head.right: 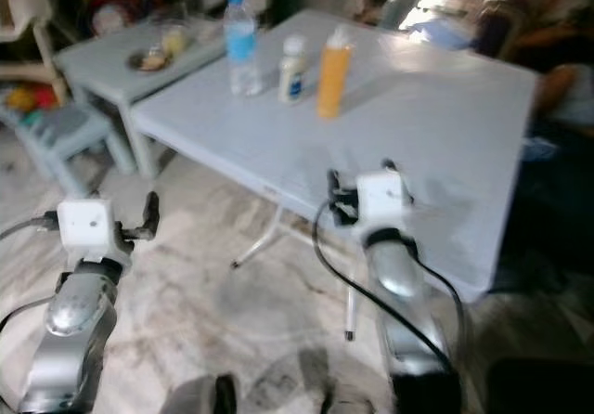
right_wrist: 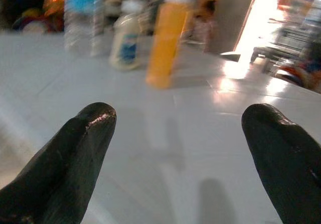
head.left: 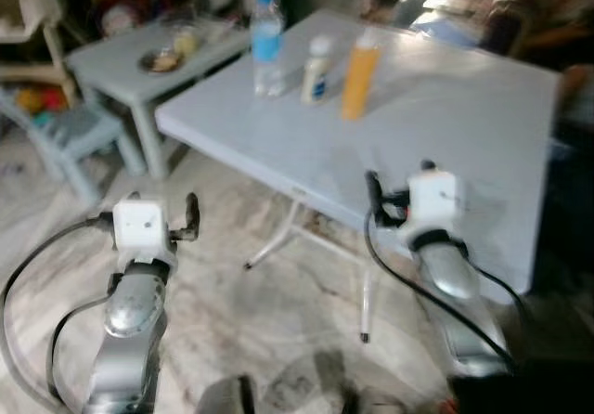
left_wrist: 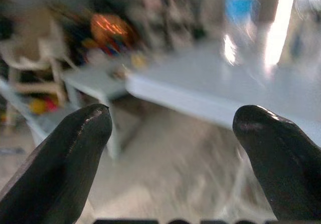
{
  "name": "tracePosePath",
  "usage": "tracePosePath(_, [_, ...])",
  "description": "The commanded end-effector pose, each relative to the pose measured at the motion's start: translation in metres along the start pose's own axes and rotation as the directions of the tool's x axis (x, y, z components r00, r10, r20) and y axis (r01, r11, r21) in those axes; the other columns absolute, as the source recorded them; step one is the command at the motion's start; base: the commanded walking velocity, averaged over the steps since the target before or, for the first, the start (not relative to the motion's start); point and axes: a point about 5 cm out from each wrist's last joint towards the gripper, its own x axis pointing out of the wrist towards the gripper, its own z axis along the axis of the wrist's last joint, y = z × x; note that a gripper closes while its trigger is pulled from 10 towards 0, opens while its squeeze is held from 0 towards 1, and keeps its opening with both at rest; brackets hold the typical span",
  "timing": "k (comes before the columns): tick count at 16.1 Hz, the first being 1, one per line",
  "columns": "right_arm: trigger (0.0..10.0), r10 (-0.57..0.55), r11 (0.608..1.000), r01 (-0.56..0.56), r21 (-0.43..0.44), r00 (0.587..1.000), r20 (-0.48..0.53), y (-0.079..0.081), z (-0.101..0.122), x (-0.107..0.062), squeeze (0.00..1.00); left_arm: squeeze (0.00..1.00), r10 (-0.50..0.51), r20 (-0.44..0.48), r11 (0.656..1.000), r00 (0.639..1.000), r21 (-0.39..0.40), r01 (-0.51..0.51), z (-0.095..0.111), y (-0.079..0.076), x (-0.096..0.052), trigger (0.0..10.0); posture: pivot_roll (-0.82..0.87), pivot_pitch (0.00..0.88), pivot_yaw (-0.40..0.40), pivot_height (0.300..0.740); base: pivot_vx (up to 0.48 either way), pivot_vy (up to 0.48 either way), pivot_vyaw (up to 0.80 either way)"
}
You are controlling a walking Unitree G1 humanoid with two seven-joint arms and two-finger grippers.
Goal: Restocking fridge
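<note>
Eyeing the tall orange plastic bottle [right_wrist: 167,42] straight beyond our right gripper [right_wrist: 178,153], fingers spread wide; we figured it was light, slick, best grabbed mid-body. Left gripper [left_wrist: 173,158] was spread too.

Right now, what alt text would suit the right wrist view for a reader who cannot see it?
The right gripper is open, its two black fingers spread above a pale table. Ahead of it stand an orange bottle, a small white bottle and a water bottle, all blurred.
</note>
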Motion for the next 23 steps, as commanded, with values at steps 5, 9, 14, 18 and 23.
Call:
tracePosePath(5, [10.0,0.040,0.999,-0.040,-0.007,0.999,0.036,0.009,0.015,0.013,0.00,0.00,0.005,-0.045,1.000,0.999,-0.002,-0.005,-0.011,0.003,-0.010,10.0,-0.03,0.062,0.021,0.740,0.313,0.364,0.00])
tracePosePath(9, [10.0,0.018,1.000,-0.020,0.024,0.999,0.050,0.013,0.013,0.012,0.00,0.00,-0.002,-0.042,1.000,0.999,-0.010,0.002,-0.011,0.001,-0.012,10.0,-0.03,0.059,0.024,0.740,0.323,0.355,0.00])
tracePosePath(14, [10.0,0.003,1.000,-0.004,0.027,0.998,0.055,0.008,0.015,0.017,0.00,0.00,-0.032,-0.004,0.999,0.999,0.001,0.032,-0.007,-0.007,-0.005,10.0,-0.03,0.055,0.010,0.740,0.000,0.000,0.00])
tracePosePath(18, [10.0,-0.026,0.999,0.023,0.040,0.996,0.087,0.004,0.020,0.020,0.00,0.00,-0.018,-0.028,0.997,0.999,-0.080,0.016,-0.013,-0.006,-0.008,10.0,-0.03,0.049,0.018,0.740,0.000,0.000,-0.70])
tracePosePath(23, [10.0,-0.064,0.997,0.060,0.056,0.995,0.079,-0.004,0.015,0.007,0.00,0.00,-0.006,-0.076,0.995,0.997,-0.096,-0.002,-0.024,-0.003,-0.021,10.0,-0.04,0.045,0.040,0.740,0.000,0.000,-0.80])
